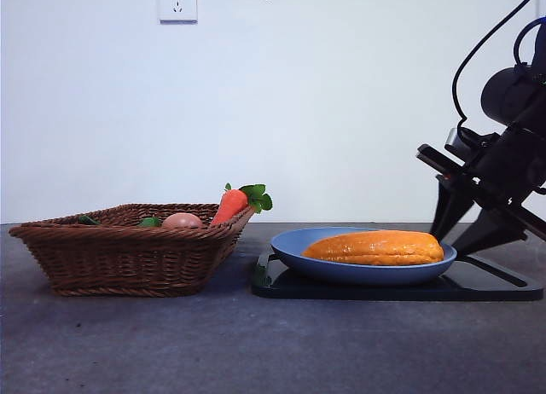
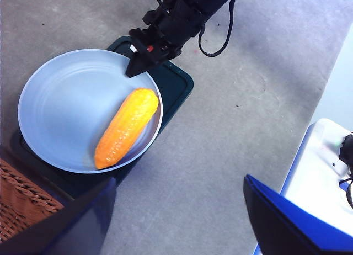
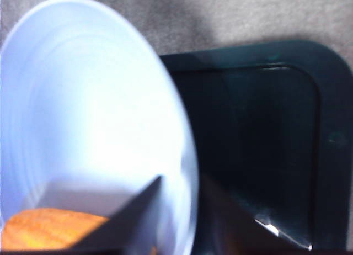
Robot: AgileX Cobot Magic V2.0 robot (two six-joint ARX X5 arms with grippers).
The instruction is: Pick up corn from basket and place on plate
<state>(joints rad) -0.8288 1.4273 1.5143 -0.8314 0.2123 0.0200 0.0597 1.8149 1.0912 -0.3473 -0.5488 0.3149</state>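
1. Where it lies lengthwise in the plate, the corn shows glossy orange-yellow ridged rows.
2. Right gripper (jaws parted, empty) straddles the plate's rim, one finger over the black tray.
3. Basket holds a carrot and round fruit.
4. Left gripper waits open.

We see a flat black rectangular tray lying on the grey table, its glossy surface bare toward one end. A small orange carrot with green leaves leans tilted, leaves uppermost, and beside it sits a round orange-pink fruit. Two dark green leafy bits show nearby. On the white wall behind, a white power socket is mounted high up.
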